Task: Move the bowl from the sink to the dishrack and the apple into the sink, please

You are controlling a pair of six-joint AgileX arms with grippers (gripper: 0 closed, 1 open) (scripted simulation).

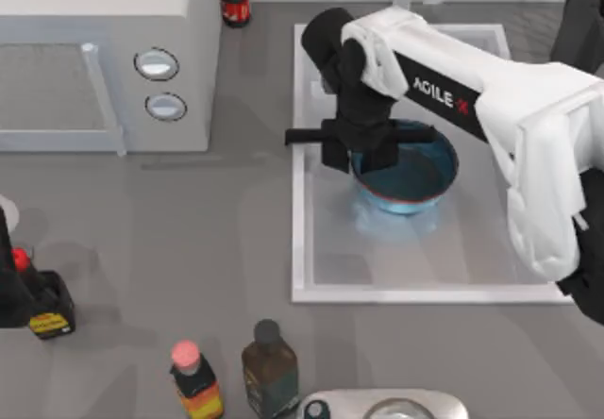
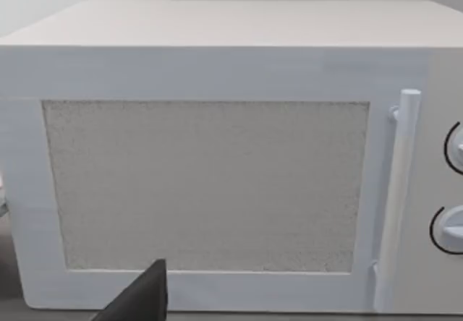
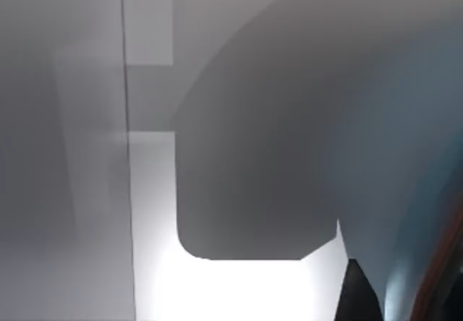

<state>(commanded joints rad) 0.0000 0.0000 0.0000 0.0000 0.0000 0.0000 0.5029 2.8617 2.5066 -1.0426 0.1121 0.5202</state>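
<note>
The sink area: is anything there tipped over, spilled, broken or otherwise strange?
Nothing stands out. The bowl sits upright inside the sink, with no spill around it. The right hand is down at the bowl's left rim. The left arm is parked at the table's left edge, facing the microwave.

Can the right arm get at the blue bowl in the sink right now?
Probably yes: the right gripper is already down at the left rim of the bowl inside the sink, with nothing between them.
</note>
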